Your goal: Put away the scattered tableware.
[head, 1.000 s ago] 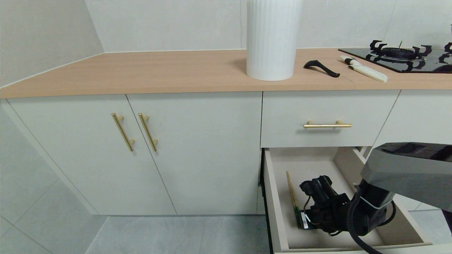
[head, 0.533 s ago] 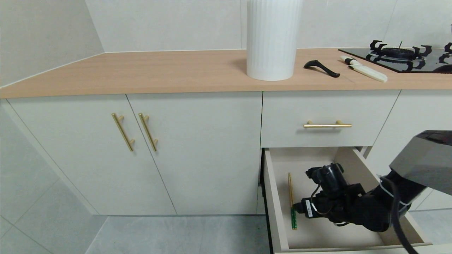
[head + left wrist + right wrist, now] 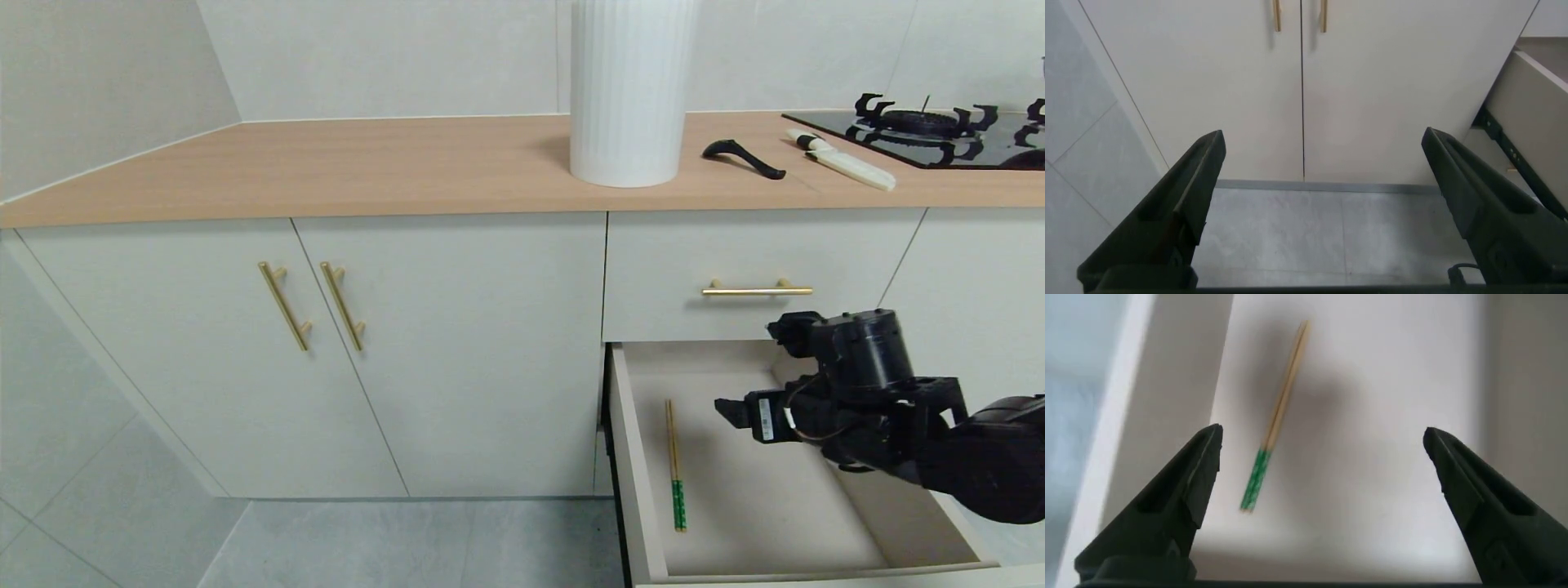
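the pair of slim bamboo chopsticks with green-painted ends (image 3: pixel 673 461) lies flat on the floor of the open pale drawer (image 3: pixel 635 482), close to the drawer's left wall and roughly parallel to it, so that piece looks put away. the right gripper (image 3: pixel 749 369) hangs above the drawer's right half, well apart from the chopsticks, its jaws spread wide with nothing between them. the left gripper (image 3: pixel 1321 139) is low, facing the cream cupboard doors and the grey tiled floor, its jaws also apart and empty.

judging by what is left, the step in hand is the changeover to the next piece. 2 items lie on the wood-grain tabletop (image 3: pixel 367 167): a black curved utensil (image 3: pixel 741 158), matte and smooth with a hooked, scoop-like end, and just beside it a cream-white knife (image 3: pixel 841 160), long, flat and glossy like plastic or ceramic. the next move probably calls for lifting the right arm to tabletop height and closing on 1 of them across its narrow width. both are thin and low to the surface, so the fingertips would have to come down nearly touching the tabletop. the tall white ribbed cylinder (image 3: pixel 626 90) stands near the black utensil and should be kept clear of.
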`<state>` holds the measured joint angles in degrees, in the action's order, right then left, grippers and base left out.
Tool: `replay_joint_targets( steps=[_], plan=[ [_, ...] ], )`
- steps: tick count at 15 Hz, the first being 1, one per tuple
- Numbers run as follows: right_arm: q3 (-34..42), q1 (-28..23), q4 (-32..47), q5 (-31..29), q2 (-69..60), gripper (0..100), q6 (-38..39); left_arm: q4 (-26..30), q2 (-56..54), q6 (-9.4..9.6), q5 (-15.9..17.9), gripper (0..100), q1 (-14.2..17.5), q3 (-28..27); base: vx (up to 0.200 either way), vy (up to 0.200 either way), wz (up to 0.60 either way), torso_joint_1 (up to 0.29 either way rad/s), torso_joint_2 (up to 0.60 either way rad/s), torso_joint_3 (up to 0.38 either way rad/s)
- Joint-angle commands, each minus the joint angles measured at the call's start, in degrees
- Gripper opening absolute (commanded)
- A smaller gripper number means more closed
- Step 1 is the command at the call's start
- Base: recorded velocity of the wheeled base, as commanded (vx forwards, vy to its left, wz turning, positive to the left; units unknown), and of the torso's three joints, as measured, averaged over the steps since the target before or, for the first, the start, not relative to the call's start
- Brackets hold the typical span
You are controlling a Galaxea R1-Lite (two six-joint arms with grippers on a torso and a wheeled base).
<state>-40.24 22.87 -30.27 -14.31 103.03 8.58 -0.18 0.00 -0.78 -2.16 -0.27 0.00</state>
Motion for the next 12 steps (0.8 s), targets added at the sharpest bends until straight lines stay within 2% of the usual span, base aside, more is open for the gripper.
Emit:
replay_joint_targets(
  steps=[1, 4, 12],
  plan=[
    [0.43, -1.69, -0.14, -0.01, -7.32, 100, -1.29, -0.08, 0.00, -0.01, -0.04, 100, 0.00, 0.00, 0.000, 0.000, 0.00, 0.000, 0.00, 0.000],
    [0.78, -1.78, -0.14, -0.01, -11.54, 100, -2.61, 0.01, 0.09, -0.01, -0.04, 100, 0.00, 0.00, 0.000, 0.000, 0.00, 0.000, 0.00, 0.000],
    [0.78, -2.57, -0.14, -0.01, -12.24, 100, -3.40, -0.08, 0.00, -0.01, -0.04, 100, 0.00, 0.00, 0.000, 0.000, 0.00, 0.001, -0.01, -0.003]
  ],
)
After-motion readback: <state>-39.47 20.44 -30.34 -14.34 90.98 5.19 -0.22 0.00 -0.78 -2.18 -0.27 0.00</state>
